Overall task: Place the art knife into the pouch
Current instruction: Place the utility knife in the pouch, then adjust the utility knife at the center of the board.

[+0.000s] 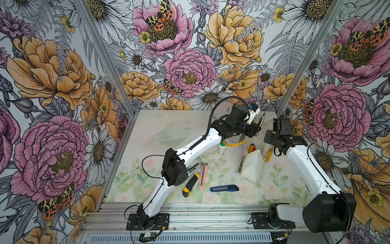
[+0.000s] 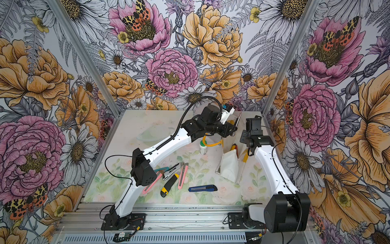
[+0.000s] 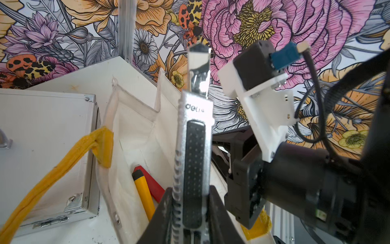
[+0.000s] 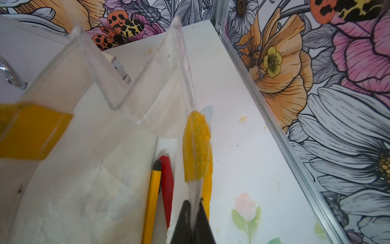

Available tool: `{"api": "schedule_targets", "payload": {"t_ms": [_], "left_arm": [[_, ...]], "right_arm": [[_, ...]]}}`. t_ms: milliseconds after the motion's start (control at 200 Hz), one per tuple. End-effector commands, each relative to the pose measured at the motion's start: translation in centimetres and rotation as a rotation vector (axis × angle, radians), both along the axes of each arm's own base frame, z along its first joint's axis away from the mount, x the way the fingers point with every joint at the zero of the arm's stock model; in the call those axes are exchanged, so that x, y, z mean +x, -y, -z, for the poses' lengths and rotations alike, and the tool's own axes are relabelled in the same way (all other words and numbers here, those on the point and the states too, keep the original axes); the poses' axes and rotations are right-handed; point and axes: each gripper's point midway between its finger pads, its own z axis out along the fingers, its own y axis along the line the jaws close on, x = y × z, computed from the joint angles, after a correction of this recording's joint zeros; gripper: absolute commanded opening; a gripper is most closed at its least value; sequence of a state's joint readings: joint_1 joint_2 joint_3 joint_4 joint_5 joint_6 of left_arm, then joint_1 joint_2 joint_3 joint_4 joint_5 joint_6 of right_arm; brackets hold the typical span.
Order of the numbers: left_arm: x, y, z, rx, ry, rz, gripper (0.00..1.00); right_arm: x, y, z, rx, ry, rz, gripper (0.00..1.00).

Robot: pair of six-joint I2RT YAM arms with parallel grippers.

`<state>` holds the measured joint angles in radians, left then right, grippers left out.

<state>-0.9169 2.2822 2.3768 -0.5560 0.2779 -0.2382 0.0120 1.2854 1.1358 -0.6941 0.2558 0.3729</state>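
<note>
Left gripper (image 3: 190, 190) clamps the silver metal art knife (image 3: 195, 147) with its black dotted slider, holding it right by the open mouth of the white fabric pouch (image 1: 252, 162) with yellow loop handles. Right gripper (image 4: 193, 203) pinches the pouch's rim tight beside a handle. A yellow cutter (image 4: 153, 200) and a red cutter (image 4: 167, 183) lie inside.

My left arm (image 1: 198, 147) and right arm (image 1: 304, 166) wear white shells with black joint housings. A ribbed black hose (image 1: 211, 118) arcs off my left forearm toward twelve o'clock. My left gripper (image 3: 191, 194) has matte black wedge fingers (image 3: 160, 217).
</note>
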Motion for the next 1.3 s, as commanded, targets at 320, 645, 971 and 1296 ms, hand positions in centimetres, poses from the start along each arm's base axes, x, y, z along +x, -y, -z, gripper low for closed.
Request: {"api": "schedule_targets", "payload": {"t_ms": [320, 645, 971, 1296], "left_arm": [[1.2, -0.7, -1.2, -0.017, 0.056, -0.014, 0.91], [3.6, -4.5, -2.4, 0.003, 0.078, -0.109, 0.99], [6.2, -21.8, 1.8, 0.154, -0.069, -0.568, 0.99], [-1.7, -38.8, 15.2, 0.218, -0.645, -1.108, 0.96]], "right_arm": [[0.5, 0.2, 0.4, -0.004, -0.012, -0.009, 0.0], [0.4, 0.3, 0.6, -0.002, -0.017, -0.002, 0.0], [0.3, 1.3, 0.6, -0.033, -0.016, 0.051, 0.0], [1.3, 1.7, 0.7, -0.028, -0.019, 0.076, 0.0]]}}
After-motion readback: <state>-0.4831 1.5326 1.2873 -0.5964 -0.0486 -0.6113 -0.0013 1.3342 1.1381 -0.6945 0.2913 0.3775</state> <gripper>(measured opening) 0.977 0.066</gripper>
